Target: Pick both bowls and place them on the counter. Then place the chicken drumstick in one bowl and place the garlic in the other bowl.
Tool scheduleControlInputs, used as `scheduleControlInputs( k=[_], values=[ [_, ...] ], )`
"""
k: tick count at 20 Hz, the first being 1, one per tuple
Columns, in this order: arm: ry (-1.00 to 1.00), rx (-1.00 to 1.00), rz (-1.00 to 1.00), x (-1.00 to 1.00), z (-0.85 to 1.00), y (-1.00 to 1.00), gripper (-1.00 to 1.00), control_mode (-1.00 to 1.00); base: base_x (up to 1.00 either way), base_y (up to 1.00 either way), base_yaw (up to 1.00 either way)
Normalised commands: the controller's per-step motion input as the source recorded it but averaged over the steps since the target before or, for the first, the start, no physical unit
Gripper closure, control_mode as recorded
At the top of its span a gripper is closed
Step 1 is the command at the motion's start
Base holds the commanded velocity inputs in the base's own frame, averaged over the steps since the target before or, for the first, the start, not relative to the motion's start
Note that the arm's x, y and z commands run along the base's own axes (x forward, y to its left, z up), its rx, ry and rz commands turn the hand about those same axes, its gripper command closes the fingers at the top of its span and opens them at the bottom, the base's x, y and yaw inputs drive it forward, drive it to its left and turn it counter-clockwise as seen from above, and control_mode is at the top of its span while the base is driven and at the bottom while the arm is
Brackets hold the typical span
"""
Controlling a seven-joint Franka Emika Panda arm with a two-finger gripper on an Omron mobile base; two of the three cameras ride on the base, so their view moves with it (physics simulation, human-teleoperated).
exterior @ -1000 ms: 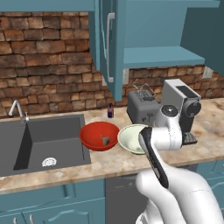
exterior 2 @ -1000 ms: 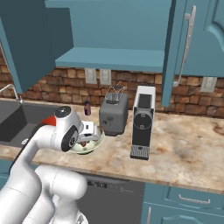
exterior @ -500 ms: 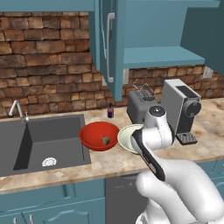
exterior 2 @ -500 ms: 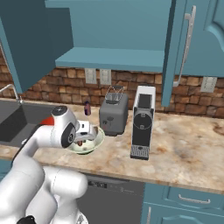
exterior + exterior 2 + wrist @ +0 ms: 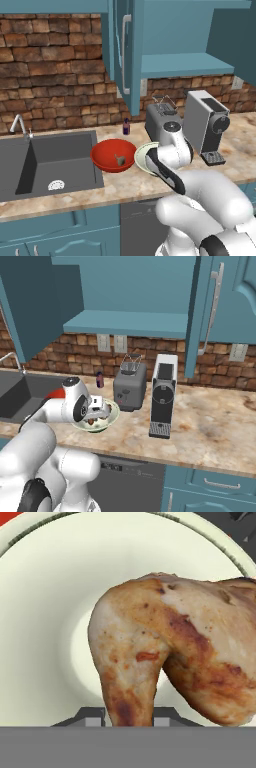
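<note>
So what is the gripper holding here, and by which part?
The gripper holds the chicken drumstick by its narrow lower end, pinched between the two fingertips, directly above the pale cream-green bowl.

No text, label, brand, number or sign can be read anywhere in these pictures. The coffee machine (image 5: 162,396) has plain grey and dark faces with no lettering. The toaster (image 5: 129,390) is bare metal grey. The small dark purple bottle (image 5: 126,127) by the brick wall may carry a label, but it is too small to tell. The wall outlets (image 5: 112,343) are blank plates. The cabinet doors (image 5: 125,50), the sink (image 5: 50,162), the red bowl (image 5: 114,155) and the pale cream-green bowl (image 5: 45,612) show no markings either.
</note>
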Motion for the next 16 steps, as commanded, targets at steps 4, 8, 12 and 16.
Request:
scheduleControlInputs(
  k=[4,8,12,16],
  values=[
    [0.08,0.00,0.00,0.16,-0.27,0.16,-1.00,-1.00,0.00,0.00,0.00],
    [0.02,0.04,0.00,0.20,-0.18,0.08,-1.00,-1.00,0.00,0.00,0.00],
    [0.00,0.09,0.00,0.17,0.04,0.01,-1.00,-1.00,0.00,0.00,0.00],
    [0.00,0.05,0.00,-0.02,0.42,0.00,-1.00,-1.00,0.00,0.00,0.00]
  ],
)
